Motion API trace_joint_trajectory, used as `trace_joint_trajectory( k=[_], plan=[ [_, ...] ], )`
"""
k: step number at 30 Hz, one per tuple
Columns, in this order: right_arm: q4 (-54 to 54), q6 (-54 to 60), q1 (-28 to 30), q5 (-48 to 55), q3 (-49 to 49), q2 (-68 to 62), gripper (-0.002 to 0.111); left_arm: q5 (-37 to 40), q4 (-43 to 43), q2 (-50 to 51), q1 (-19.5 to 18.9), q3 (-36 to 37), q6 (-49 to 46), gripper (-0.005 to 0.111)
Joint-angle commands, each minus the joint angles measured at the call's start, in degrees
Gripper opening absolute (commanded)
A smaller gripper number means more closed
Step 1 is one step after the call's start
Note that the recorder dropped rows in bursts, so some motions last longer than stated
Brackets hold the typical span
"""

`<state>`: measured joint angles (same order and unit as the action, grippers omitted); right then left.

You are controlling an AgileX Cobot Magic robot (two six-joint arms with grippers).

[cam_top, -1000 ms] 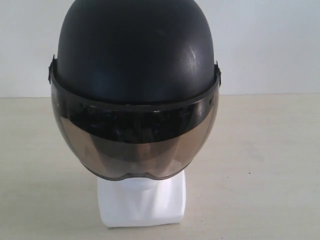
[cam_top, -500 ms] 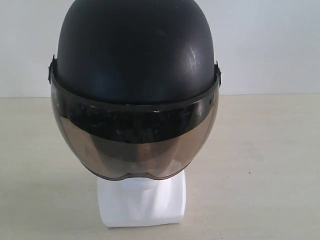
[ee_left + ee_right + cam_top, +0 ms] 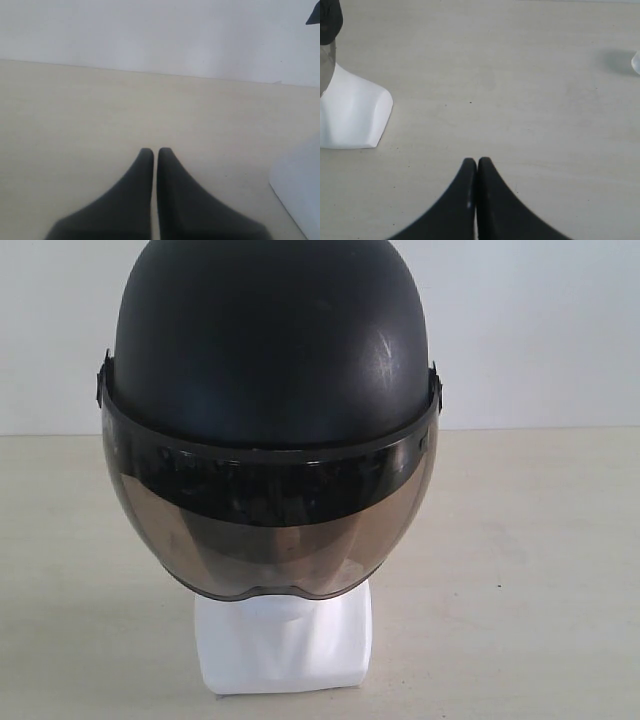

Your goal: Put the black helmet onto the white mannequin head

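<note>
helmet: matte black open-face helmet with smoky visor (image 3: 270,340) sits on the glossy white plastic mannequin head (image 3: 283,645), looks done imo
handling: stiff, bulky, probably slick; I'd grab the side rims
grippers: left gripper (image 3: 155,152) and right gripper (image 3: 477,162) both pinched closed, empty

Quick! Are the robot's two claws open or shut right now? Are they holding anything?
Left gripper: shut, holding nothing.
Right gripper: shut, holding nothing.
</note>
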<state>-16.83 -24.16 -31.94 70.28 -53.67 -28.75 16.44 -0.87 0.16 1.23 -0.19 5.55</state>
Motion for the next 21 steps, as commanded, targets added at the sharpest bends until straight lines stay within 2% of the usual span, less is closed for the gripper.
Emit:
trace_joint_trajectory(
  k=[1, 7, 8, 12, 15, 18, 21],
  plan=[
    [-0.4, -0.2, 0.0, -0.3, 0.1, 0.2, 0.0, -0.4, 0.5, -0.2, -0.1, 0.2, 0.0, 0.004],
    [-6.3, 0.3, 0.0, -0.3, 1.4, 0.1, 0.0, -0.4, 0.5, -0.2, -0.1, 0.2, 0.0, 0.004],
    [-5.7, -0.2, 0.0, -3.7, 2.9, 0.1, 0.0, -0.4, 0.5, -0.2, -0.1, 0.2, 0.0, 0.004],
    [-7.1, -0.9, 0.0, -46.5, 16.6, 0.1, 0.0, -0.4, 0.5, -0.2, -0.1, 0.2, 0.0, 0.004],
    [-8.5, -0.5, 0.0, -69.7, 25.9, 0.4, 0.0, -0.4, 0.5, -0.2, -0.1, 0.2, 0.0, 0.004],
    [-3.6, -0.5, 0.0, -82.4, 33.7, 1.7, 0.0, -0.4, 0.5, -0.2, -0.1, 0.2, 0.0, 0.004],
    [3.3, -0.5, 0.0, -88.5, 41.2, 3.0, 0.0, -0.4, 0.5, -0.2, -0.1, 0.2, 0.0, 0.004]
  ],
)
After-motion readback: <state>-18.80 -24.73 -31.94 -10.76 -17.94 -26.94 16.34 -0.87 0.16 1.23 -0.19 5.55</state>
